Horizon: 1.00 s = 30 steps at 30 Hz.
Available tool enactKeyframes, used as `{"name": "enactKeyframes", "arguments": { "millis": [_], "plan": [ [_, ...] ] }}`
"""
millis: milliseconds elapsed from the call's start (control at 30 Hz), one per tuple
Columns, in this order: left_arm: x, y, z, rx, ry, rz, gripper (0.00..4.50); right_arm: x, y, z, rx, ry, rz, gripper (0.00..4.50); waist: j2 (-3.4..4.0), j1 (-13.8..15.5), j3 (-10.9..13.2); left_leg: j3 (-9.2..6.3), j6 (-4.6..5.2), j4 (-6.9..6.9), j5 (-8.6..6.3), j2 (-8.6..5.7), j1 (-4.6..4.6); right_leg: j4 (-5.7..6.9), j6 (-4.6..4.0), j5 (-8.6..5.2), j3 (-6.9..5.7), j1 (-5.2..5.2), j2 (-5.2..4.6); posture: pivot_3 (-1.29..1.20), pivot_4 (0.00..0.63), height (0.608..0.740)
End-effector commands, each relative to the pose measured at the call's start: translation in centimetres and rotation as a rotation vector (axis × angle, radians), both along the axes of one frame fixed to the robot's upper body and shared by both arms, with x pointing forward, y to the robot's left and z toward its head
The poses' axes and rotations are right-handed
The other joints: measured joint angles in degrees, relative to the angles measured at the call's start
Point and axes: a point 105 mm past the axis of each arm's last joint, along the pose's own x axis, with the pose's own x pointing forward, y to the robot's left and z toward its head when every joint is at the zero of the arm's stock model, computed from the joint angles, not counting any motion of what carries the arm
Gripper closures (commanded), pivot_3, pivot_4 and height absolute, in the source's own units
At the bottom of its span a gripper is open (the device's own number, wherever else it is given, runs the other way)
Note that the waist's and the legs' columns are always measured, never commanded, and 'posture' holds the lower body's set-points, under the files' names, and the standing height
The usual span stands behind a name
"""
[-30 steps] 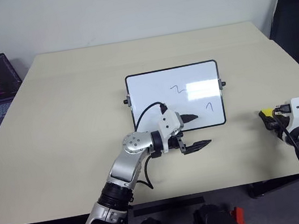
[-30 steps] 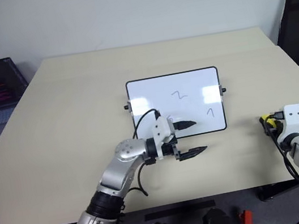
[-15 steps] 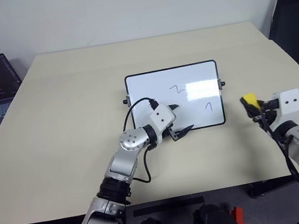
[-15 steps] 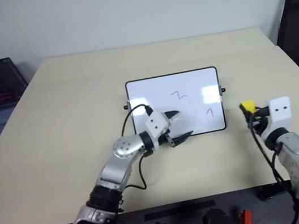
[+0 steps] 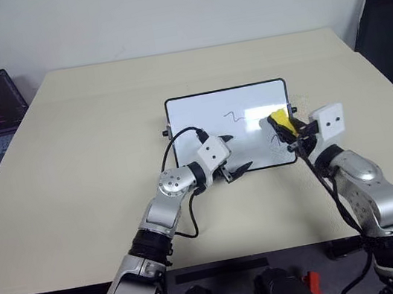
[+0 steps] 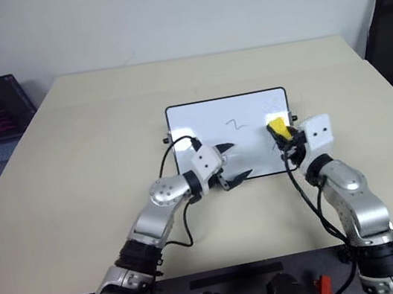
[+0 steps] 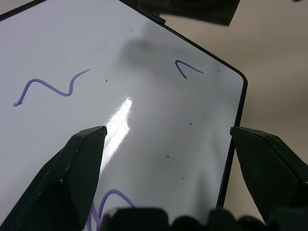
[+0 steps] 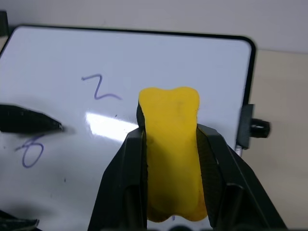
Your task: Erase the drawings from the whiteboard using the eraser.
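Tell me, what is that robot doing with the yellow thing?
The robot is getting ready to wipe a small whiteboard on the table. Its right gripper has its fingers shut on a yellow eraser, held over the right end of the board. Its left gripper, fingers open, sits at the board's near edge, one finger over the board and one past its edge. The purple drawings are all there: a zigzag, a loop and a hook. Nothing is wiped yet.
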Motion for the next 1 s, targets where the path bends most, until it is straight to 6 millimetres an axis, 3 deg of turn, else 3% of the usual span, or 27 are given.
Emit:
{"name": "enactKeyframes", "arguments": {
  "millis": [33, 133, 367, 733, 933, 1000],
  "plan": [
    [0.3, -0.1, 1.7, -0.023, -0.062, -0.006, 0.00, 0.3, -0.1, -2.0, -0.116, 0.080, -0.004, 3.43, 0.00, 0.0, 0.0, 0.00, 0.00, -0.01, 0.00, 0.00, 0.00, 0.00, 0.00, 0.00, 0.00, 0.00, 0.00, 0.00, 0.150, 0.740],
    [0.4, 0.2, 1.9, -0.025, -0.065, 0.009, 0.00, 0.6, -1.7, -3.9, -0.192, 0.175, -0.069, 3.43, -0.02, 0.0, 0.0, 0.05, 0.00, 0.03, 0.00, 0.01, 0.02, 0.02, 0.01, 0.01, 0.05, 0.00, 0.00, 0.00, 0.150, 0.740],
    [0.3, 0.4, 1.8, -0.034, -0.062, 0.022, 0.00, 0.3, -3.8, -4.5, -0.248, 0.227, -0.129, 3.43, -0.10, 0.1, -0.1, 0.02, 0.14, 0.20, 0.12, -0.08, 0.14, 0.05, 0.12, 0.17, 0.10, 0.19, -0.04, 0.00, 0.150, 0.740],
    [0.5, 0.7, 2.1, -0.039, -0.068, 0.033, 0.00, -5.6, -4.7, -8.3, -0.329, 0.392, -0.055, 3.43, -0.28, -0.2, -0.2, 0.06, 0.16, 0.18, 0.14, -0.12, 0.13, 0.02, 0.21, 0.22, 0.20, 0.18, -0.08, 0.00, 0.150, 0.740],
    [0.4, 0.8, 2.1, -0.037, -0.069, 0.034, 0.00, -4.0, -5.2, -6.5, -0.310, 0.319, -0.097, 3.43, -0.38, -0.3, -0.1, 0.08, 0.16, 0.18, 0.14, -0.09, 0.14, -0.02, 0.19, 0.21, 0.20, 0.17, -0.04, 0.00, 0.150, 0.740],
    [0.3, 0.8, 2.1, -0.039, -0.069, 0.033, 0.00, -3.1, -5.4, -4.5, -0.257, 0.235, -0.122, 3.43, -0.39, -0.3, -0.1, 0.12, 0.16, 0.18, 0.14, -0.09, 0.14, -0.03, 0.20, 0.22, 0.23, 0.17, -0.05, 0.00, 0.150, 0.740]
  ]
}}
